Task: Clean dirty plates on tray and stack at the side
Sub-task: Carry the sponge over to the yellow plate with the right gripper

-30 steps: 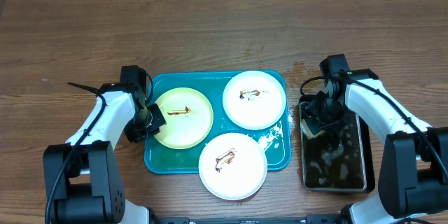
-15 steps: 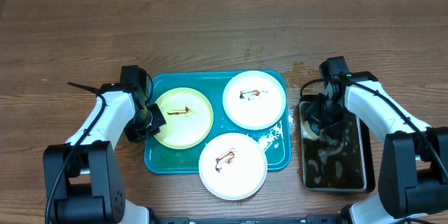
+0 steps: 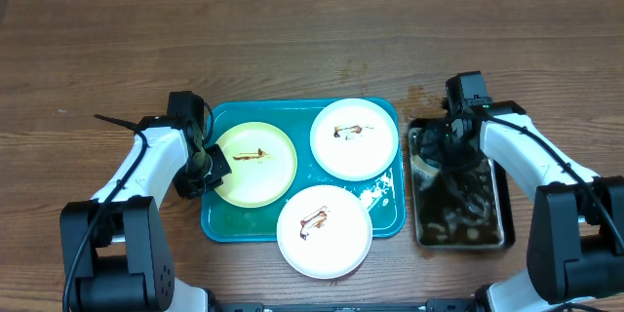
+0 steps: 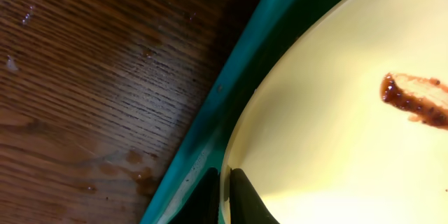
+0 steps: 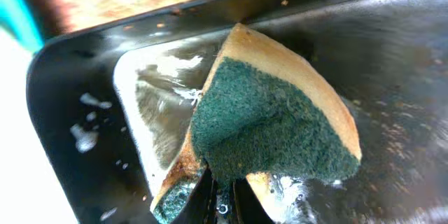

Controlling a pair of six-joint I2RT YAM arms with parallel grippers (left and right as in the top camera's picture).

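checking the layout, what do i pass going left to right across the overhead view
left gripper → yellow plate → far white plate → black tray. The near white plate and teal tray overlap others, so they are left out.

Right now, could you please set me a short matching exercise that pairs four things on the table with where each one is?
Things:
1. pale yellow-green plate
2. sponge
3. nearest white plate
4. black tray

Places:
A. folded in the right jaws
B. on the wood, right of the teal tray
C. rim pinched by the left jaws
D. overhanging the teal tray's near edge

Pairs: 1-C, 2-A, 3-D, 4-B
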